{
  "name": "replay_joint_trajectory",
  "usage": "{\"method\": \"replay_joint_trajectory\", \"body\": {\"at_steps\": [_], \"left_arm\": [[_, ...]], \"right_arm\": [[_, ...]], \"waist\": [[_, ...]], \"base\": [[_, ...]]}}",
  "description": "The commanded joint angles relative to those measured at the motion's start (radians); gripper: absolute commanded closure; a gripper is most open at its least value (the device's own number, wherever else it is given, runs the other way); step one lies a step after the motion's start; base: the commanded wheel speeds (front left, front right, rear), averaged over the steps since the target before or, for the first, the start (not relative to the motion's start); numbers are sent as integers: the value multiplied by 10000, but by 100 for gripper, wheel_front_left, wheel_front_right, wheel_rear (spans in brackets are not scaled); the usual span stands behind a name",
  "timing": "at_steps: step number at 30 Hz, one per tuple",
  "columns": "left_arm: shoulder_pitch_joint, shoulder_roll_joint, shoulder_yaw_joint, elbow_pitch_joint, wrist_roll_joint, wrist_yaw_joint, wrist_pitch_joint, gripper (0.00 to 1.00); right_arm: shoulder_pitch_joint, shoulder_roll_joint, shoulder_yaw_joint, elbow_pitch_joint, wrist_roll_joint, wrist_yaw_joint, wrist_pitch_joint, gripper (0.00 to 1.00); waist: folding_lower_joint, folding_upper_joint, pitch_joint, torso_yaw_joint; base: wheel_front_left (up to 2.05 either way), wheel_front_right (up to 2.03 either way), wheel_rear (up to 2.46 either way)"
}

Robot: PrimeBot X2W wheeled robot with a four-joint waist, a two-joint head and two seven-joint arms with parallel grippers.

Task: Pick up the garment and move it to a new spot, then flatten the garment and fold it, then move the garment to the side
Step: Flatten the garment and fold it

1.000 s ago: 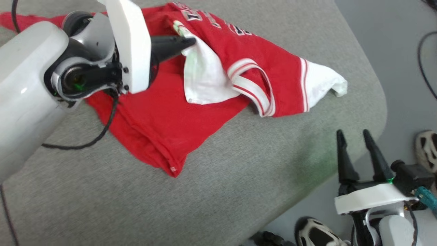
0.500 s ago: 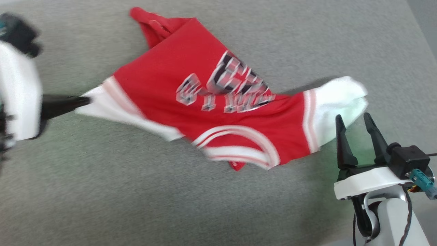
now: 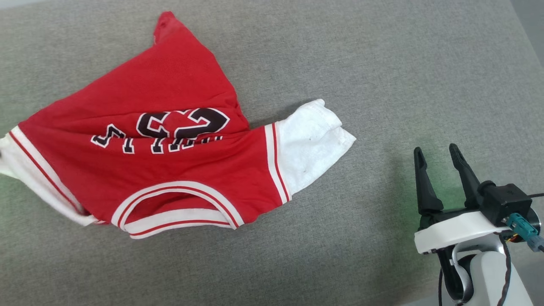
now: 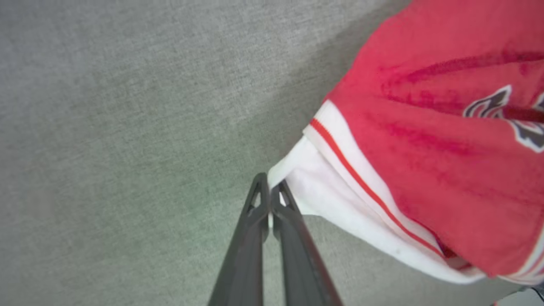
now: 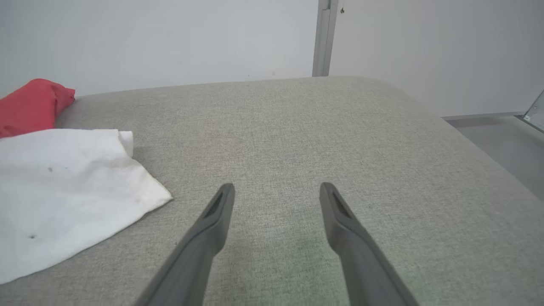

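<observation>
Small red jersey T-shirt (image 3: pixel 191 170) stretches left-right; left gripper (image 4: pixel 269 192) pinches its left white sleeve (image 4: pixel 316 191), right gripper (image 3: pixel 436 149) gapes near the other.

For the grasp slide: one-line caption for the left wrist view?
Left gripper, dark fingers shut, pinches the white sleeve edge of a small red jersey-style T-shirt lying on a grey woven-fabric surface.

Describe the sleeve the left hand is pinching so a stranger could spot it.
A red jersey lies on the wide grey cushion. Its white sleeve farthest from the open right hand is the one. Unlike the other sleeve, lying free, its edge sits between the left hand's shut fingers.
</observation>
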Motion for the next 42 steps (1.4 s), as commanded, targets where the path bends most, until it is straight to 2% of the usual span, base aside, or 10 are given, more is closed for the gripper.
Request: {"method": "replay_joint_trajectory", "body": {"at_steps": [1,9,13,14,17,23,27,30,37,42], "left_arm": [[158,-223,-29,233,263,25,-329,100],[271,-1137,-256,1306,1392,28,-1835,100],[136,-1453,-137,1296,1338,28,-2842,100],[131,-1498,-93,1225,1274,27,-3089,93],[211,-1616,-32,976,1262,27,-3871,2],[792,-1806,-23,697,1695,27,-6461,0],[1562,-2483,39,1117,2058,52,-8420,0],[2124,-3213,345,1405,2355,330,-8891,0],[4522,-4842,4318,655,4954,1355,-8929,0],[6758,-6044,7398,-426,7109,1451,-8921,0]], "right_arm": [[82,-7,-21,-79,26,-25,18,0],[218,-5,94,-461,-101,-25,293,0],[181,-5,154,-679,-305,-25,538,0],[155,-5,164,-711,-383,-25,605,0],[29,-4,255,-894,-671,-25,967,0],[-455,-8,906,-1060,-1672,-25,2392,0],[-876,-179,1325,-954,-2194,-25,3695,0],[-1053,-641,1568,-922,-1993,-26,4621,0],[-1093,-2230,1910,-1215,-695,-25,6903,0],[-1028,-3099,2120,-1241,377,-25,8310,0]], "waist": [[0,0,72,-74],[0,0,244,-188],[0,0,172,46],[0,0,126,131],[0,0,-56,407],[0,0,-533,1024],[0,0,-852,1620],[0,0,-1043,2110],[0,0,-1341,3150],[0,0,-1426,3723]], "base": [[0,0,0],[0,0,0],[0,0,0],[0,0,0],[0,0,0],[0,0,0],[0,0,0],[0,0,0],[0,0,0],[0,0,0]]}}
